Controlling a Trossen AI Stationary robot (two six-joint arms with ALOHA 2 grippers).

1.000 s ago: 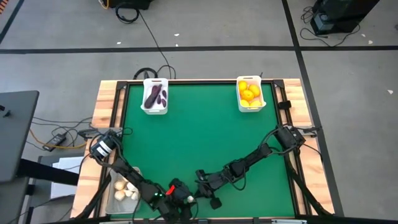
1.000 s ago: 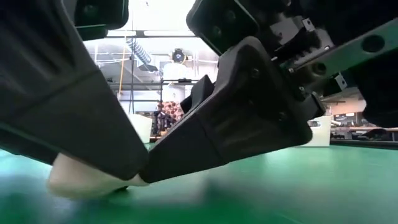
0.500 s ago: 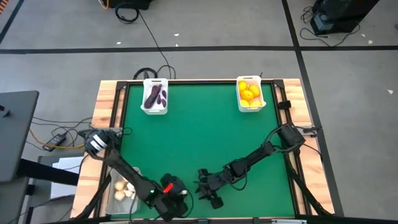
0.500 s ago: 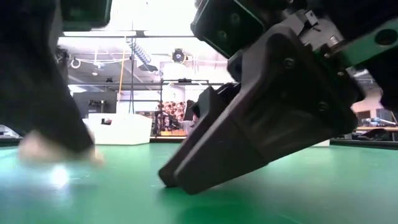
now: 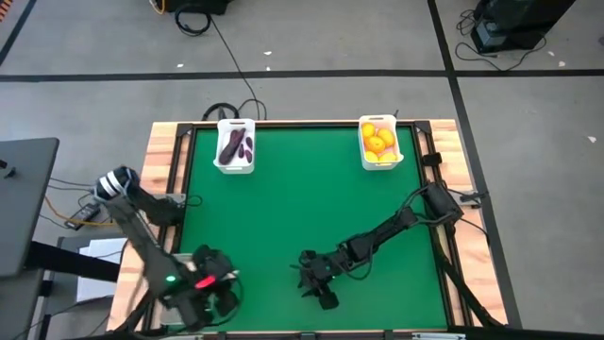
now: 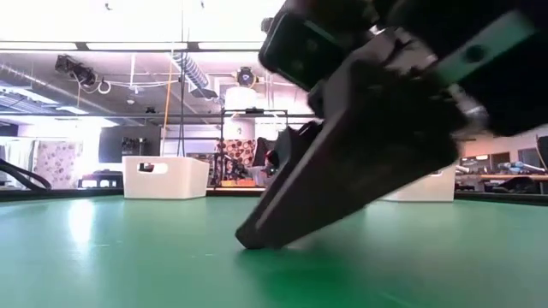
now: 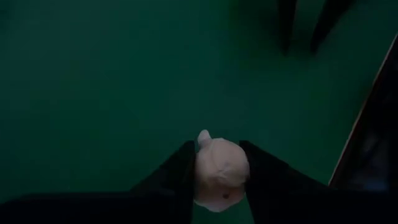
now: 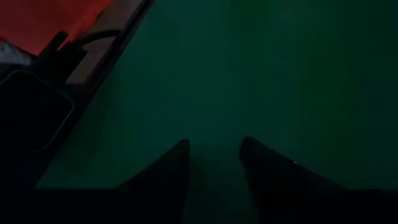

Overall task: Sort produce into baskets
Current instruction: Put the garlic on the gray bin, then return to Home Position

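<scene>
- Clamped on a whitish garlic bulb: left gripper, bulb pinched between both dark fingers, stem tip poking out beyond them.
- Parted with nothing between, green mat showing in the gap: right gripper, fingertips low to the table near 6 o'clock.
- Changed within the last second: left gripper carried off from beside the right gripper at 6 o'clock toward 7 o'clock, bulb lifted along; low view now clear of that arm.
- Hidden under the left gripper at 7 o'clock: clear bin of garlic, visible a second ago, not visible now.
- At 11 o'clock: white bin holding dark eggplants.
- At 1 o'clock: white bin holding yellow and orange citrus.
- Judged: mat bare of loose produce; bulb in hand probably the last item, release over the garlic bin still to come.
</scene>
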